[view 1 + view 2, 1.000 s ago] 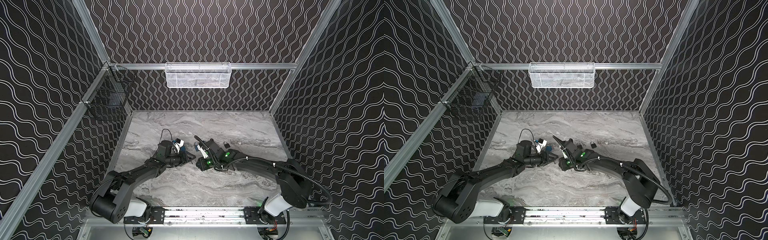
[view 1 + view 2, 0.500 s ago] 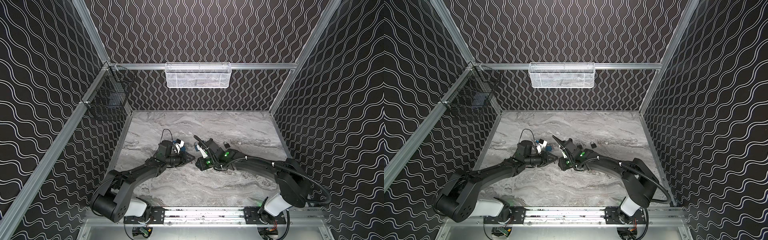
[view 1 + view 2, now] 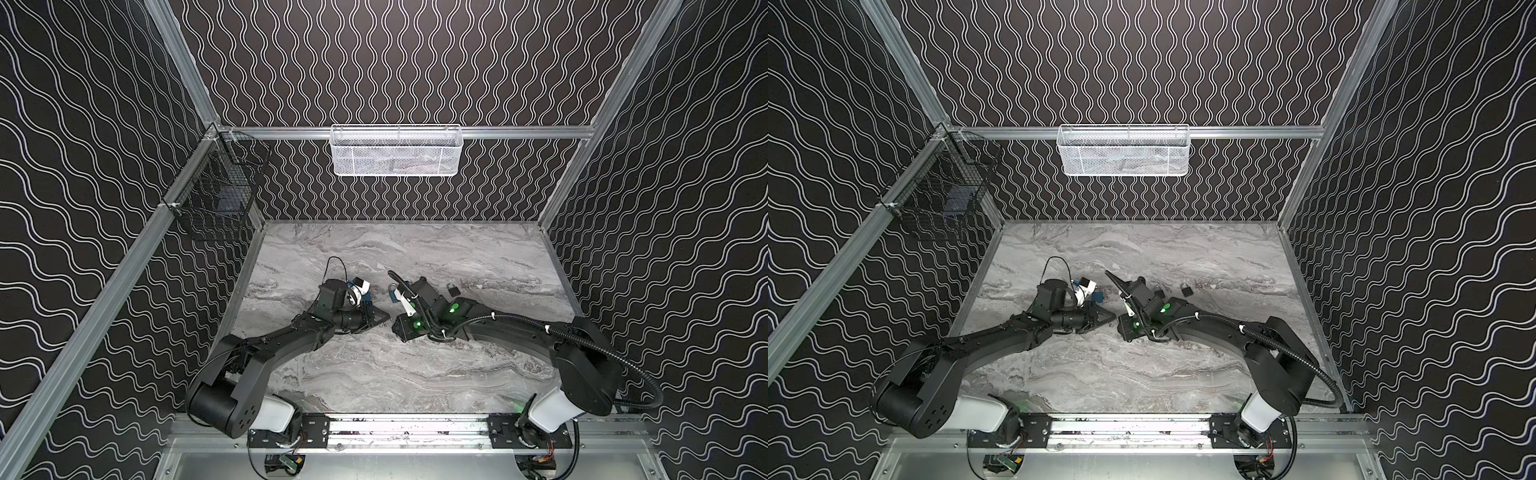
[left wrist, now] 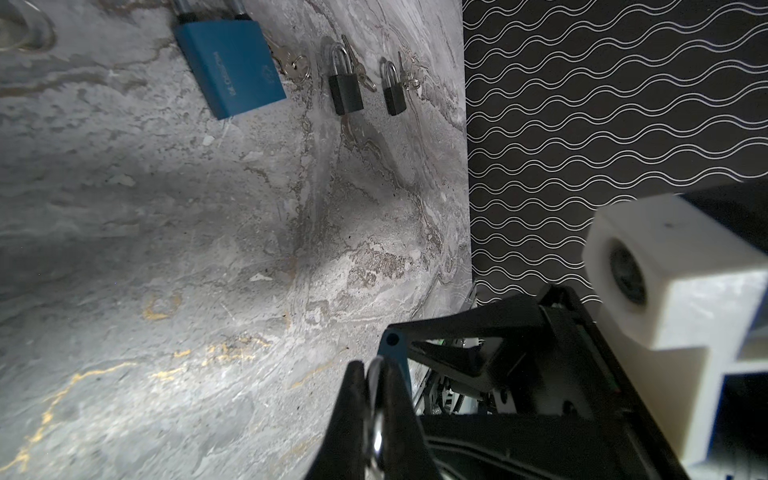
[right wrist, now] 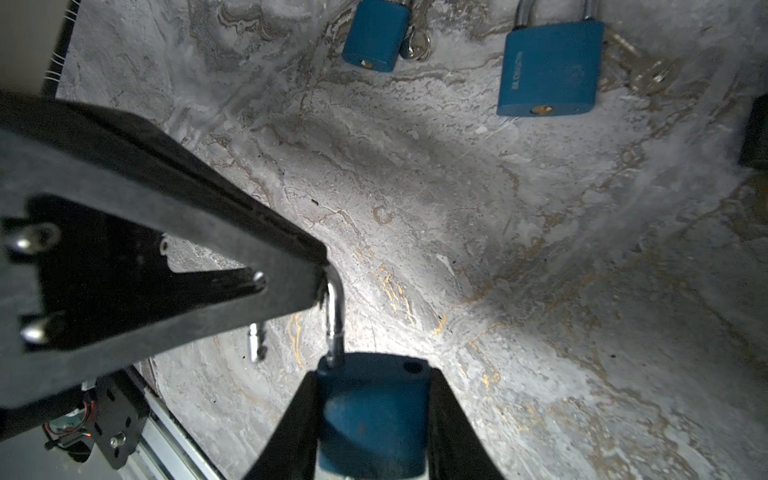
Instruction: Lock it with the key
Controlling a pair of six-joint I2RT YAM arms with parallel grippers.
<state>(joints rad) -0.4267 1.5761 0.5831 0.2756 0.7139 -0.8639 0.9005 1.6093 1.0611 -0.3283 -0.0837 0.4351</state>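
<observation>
At mid counter (image 3: 415, 365): gripping blue padlock (image 5: 370, 419) in right fingers (image 5: 299, 419), pinching its open shackle (image 5: 334, 316) in clenched left fingers (image 4: 353, 399); seems the shackle-closing step, next calling for swinging free leg (image 5: 257, 343) over its hole (image 5: 413, 367) and pressing home before keying.

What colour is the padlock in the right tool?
The padlock is blue, its shackle silver; the right wrist view shows it best.

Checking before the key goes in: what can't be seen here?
Keyhole of held blue padlock: right wrist view, cut off at frame edge inside right gripper.
Bend of its shackle: right wrist view, covered by left gripper.
Loop of large blue padlock: left wrist view, cut off by frame edge.
</observation>
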